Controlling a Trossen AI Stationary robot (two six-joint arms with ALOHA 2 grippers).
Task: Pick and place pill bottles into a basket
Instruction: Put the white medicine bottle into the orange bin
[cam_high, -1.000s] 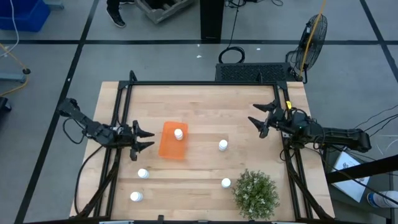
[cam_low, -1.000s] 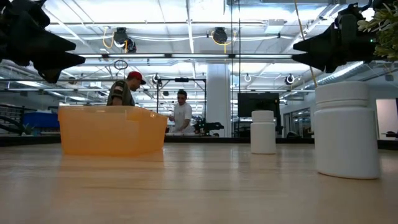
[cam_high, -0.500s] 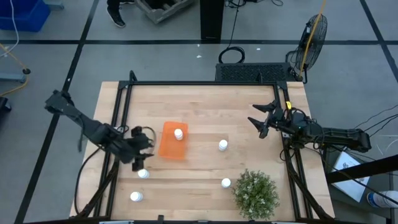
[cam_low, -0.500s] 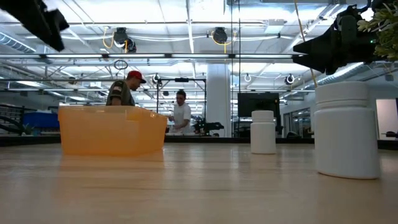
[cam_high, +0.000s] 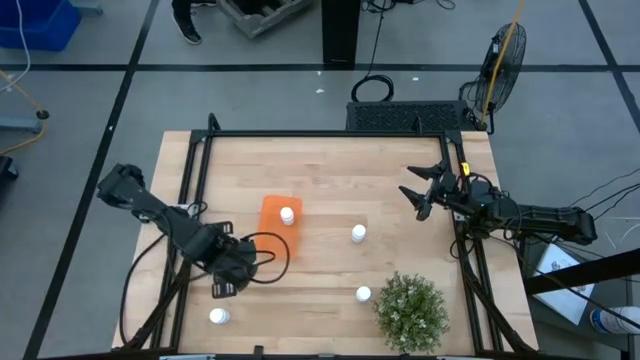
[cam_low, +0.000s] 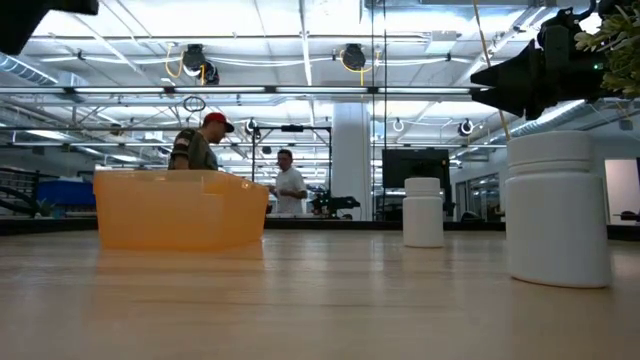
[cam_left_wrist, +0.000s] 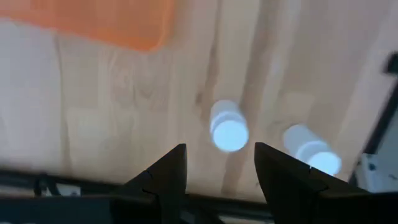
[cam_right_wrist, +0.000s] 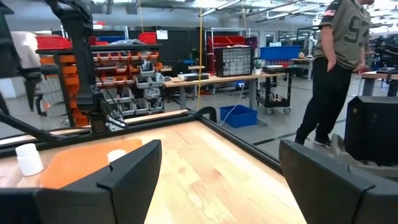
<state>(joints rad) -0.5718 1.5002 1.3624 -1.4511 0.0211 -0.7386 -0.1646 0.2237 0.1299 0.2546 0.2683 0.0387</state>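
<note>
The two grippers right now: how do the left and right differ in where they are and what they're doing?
The left gripper points down at the table just short of the orange basket, its open fingers above a pill bottle; the right gripper waits near the table's right edge, with no bottle close by. The left arm reaches well over the wood; the right arm barely crosses the frame. Both are open and hold nothing.
</note>
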